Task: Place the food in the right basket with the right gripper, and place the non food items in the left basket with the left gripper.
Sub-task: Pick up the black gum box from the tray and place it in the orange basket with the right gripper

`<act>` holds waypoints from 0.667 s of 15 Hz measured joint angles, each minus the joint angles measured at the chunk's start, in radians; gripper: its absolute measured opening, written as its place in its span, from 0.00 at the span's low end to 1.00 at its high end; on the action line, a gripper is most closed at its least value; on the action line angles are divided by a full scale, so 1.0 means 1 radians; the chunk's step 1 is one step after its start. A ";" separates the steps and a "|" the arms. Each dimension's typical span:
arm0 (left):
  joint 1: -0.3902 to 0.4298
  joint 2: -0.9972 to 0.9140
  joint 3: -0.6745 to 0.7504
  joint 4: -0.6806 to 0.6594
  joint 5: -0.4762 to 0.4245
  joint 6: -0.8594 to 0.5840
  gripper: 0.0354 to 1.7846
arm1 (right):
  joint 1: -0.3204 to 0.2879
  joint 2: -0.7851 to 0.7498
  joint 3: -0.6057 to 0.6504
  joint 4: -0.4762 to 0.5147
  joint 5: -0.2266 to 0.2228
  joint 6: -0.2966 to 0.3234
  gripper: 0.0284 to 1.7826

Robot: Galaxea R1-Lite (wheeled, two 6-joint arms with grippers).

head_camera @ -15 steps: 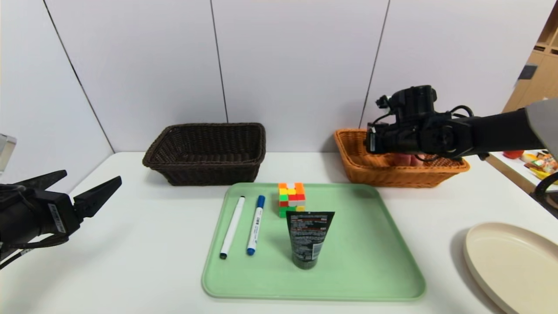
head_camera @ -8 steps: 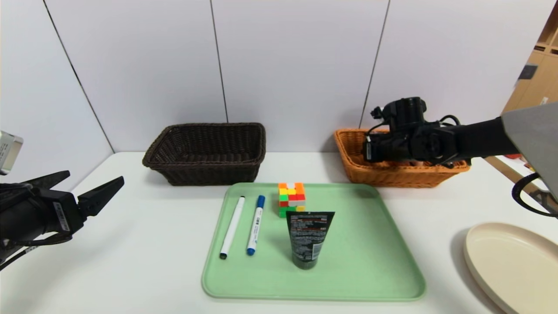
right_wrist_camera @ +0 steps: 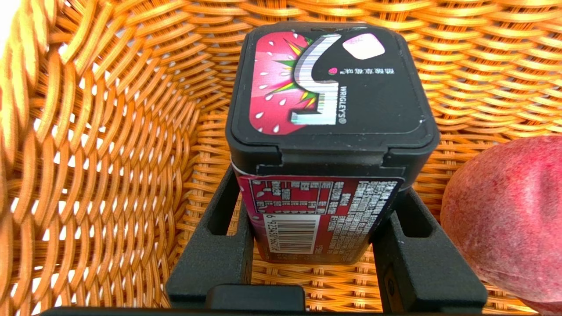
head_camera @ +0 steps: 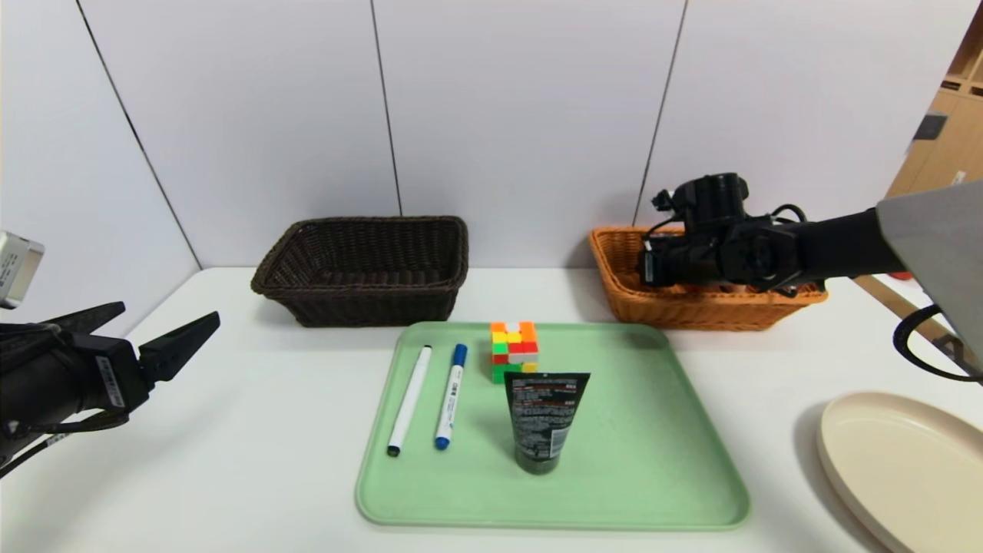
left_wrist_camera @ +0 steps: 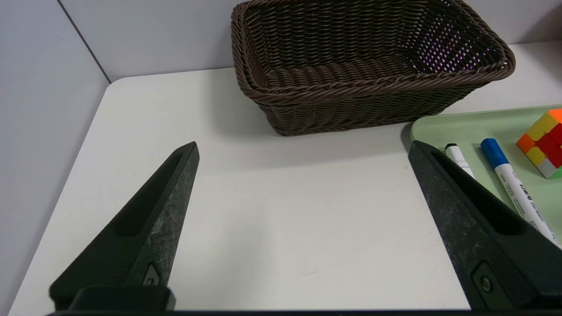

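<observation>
1. The right gripper [right_wrist_camera: 311,245] is reaching down inside the orange basket [head_camera: 622,292], its two fingers pinching the lower sides of the dark container [right_wrist_camera: 329,131], which is standing upright between them.
2. The container is sitting close to the basket's woven end wall on one side, while the peach [right_wrist_camera: 505,219] is lying just beside it on the other; whether they are touching cannot be told.
3. The left gripper [left_wrist_camera: 303,151] is hovering over bare white table [head_camera: 253,430] at the robot's left, its fingers spread wide and holding nothing, pointing toward the dark brown basket [left_wrist_camera: 369,66].
4. Open tabletop is lying between that gripper, the dark basket's near rim and the green tray [head_camera: 637,461].
5. On the tray, the black-capped marker [head_camera: 409,399] and blue-capped marker [head_camera: 451,395] are lying side by side near its left edge, the puzzle cube [head_camera: 514,351] is sitting near its far edge, and the black tube [head_camera: 544,418] is standing on its cap in the middle.
6. A cream plate [head_camera: 898,461] is resting at the table's right edge.
7. The container's lid is showing a silver "5" on a pink burst and the word "WRIGLEY'S"; a barcode is showing on its side label. The tube's white print is too small to read.
</observation>
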 joint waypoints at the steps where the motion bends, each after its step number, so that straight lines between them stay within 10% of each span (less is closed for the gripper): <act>1: 0.000 0.000 0.000 0.000 0.000 0.000 0.94 | 0.000 0.001 -0.001 -0.002 -0.001 0.000 0.40; 10: 0.000 0.000 0.001 0.000 0.000 -0.001 0.94 | 0.000 -0.006 -0.002 -0.005 -0.009 0.000 0.40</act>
